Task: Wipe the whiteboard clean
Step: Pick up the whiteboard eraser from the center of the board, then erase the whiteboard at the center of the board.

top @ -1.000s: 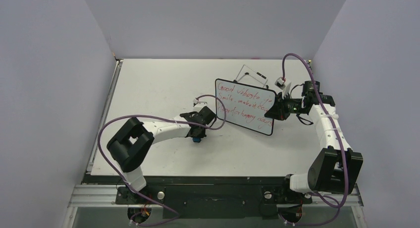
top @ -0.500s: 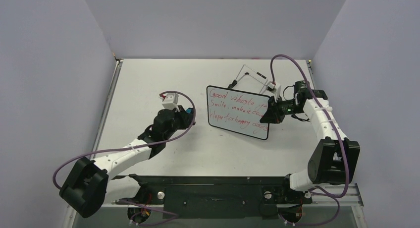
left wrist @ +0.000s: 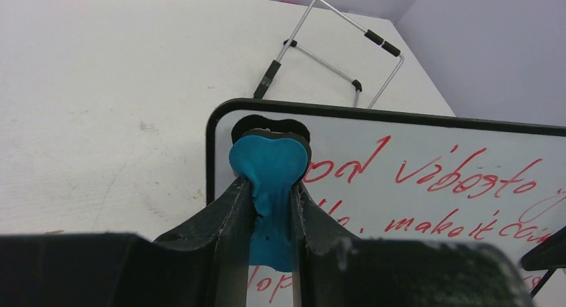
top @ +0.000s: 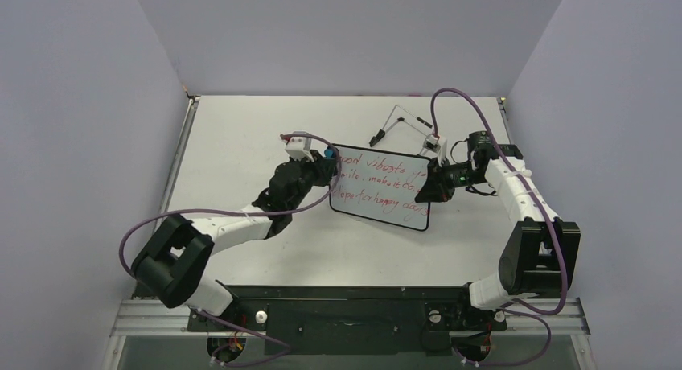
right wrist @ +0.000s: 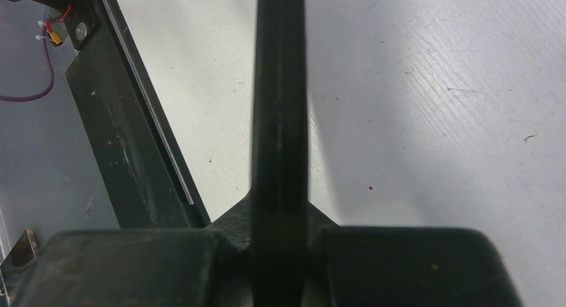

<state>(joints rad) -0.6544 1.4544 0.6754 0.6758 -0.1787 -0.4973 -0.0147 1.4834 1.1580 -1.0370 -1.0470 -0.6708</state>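
The whiteboard (top: 382, 189) is white with a thin black rim and red handwritten lines; it is held tilted above the table. My right gripper (top: 426, 189) is shut on its right edge, which shows edge-on in the right wrist view (right wrist: 279, 120). My left gripper (top: 326, 162) is shut on the small blue eraser (top: 330, 154). The eraser (left wrist: 269, 161) touches the board's top left corner (left wrist: 220, 120), where the first letter is partly covered or wiped. The red writing (left wrist: 460, 180) runs to the right.
The thin wire easel stand (top: 406, 121) lies on the table behind the board, also in the left wrist view (left wrist: 327, 53). Grey walls enclose the table on three sides. The black front rail (right wrist: 127, 140) runs along the near edge.
My left arm has risen from beside the board's left edge with the eraser, now at the top left corner. My right gripper has shifted the board slightly left and toward me.
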